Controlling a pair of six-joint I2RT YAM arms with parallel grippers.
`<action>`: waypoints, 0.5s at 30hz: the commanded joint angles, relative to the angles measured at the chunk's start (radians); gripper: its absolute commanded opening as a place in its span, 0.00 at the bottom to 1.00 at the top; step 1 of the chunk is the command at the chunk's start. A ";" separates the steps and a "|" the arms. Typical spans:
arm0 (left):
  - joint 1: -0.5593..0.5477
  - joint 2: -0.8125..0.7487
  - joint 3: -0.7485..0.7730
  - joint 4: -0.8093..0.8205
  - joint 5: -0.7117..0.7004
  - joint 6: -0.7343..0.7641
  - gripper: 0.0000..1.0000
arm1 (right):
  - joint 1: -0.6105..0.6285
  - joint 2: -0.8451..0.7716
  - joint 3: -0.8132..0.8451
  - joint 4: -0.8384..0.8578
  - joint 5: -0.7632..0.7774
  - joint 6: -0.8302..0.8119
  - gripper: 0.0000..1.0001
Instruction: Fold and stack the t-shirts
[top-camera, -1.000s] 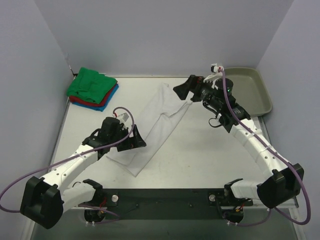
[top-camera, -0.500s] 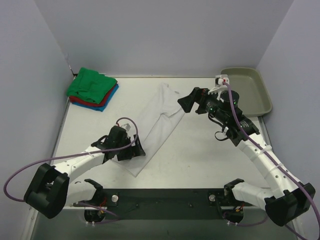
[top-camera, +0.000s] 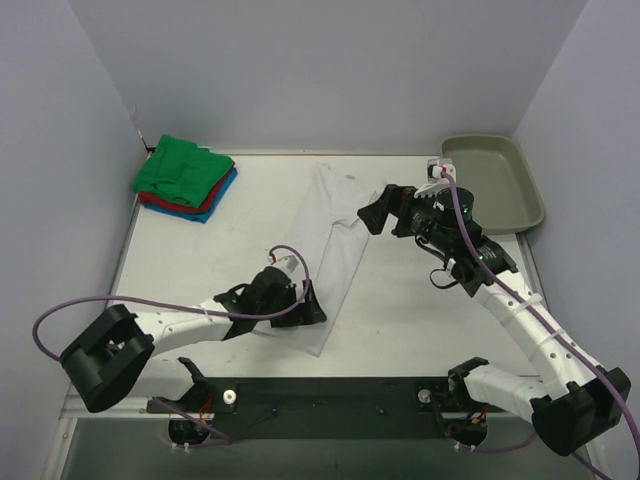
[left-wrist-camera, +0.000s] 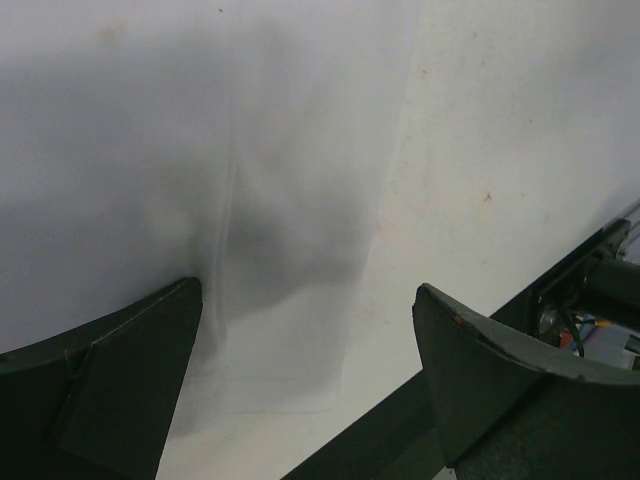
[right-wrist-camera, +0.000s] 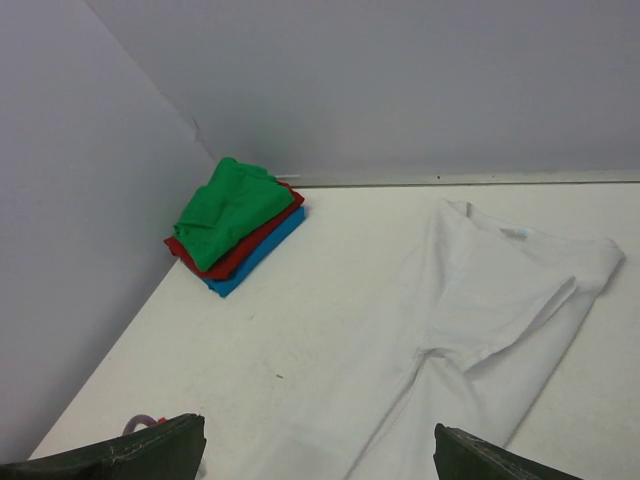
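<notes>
We see the white tee (top-camera: 335, 235) as a long strip, collar end far, hem end near. Left gripper (top-camera: 312, 303) is over the hem end, wide open and empty. Right gripper (top-camera: 383, 207) is open beside the collar end. Folded stack (top-camera: 185, 180) sits far-left.
</notes>
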 joint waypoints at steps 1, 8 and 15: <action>-0.147 0.123 0.046 0.017 -0.042 -0.106 0.97 | 0.005 -0.032 -0.001 0.009 0.014 -0.013 1.00; -0.319 0.275 0.201 0.046 -0.063 -0.140 0.97 | 0.005 -0.061 -0.018 -0.021 0.028 -0.026 1.00; -0.347 0.352 0.304 0.062 -0.072 -0.102 0.97 | 0.003 -0.090 -0.038 -0.036 0.041 -0.042 1.00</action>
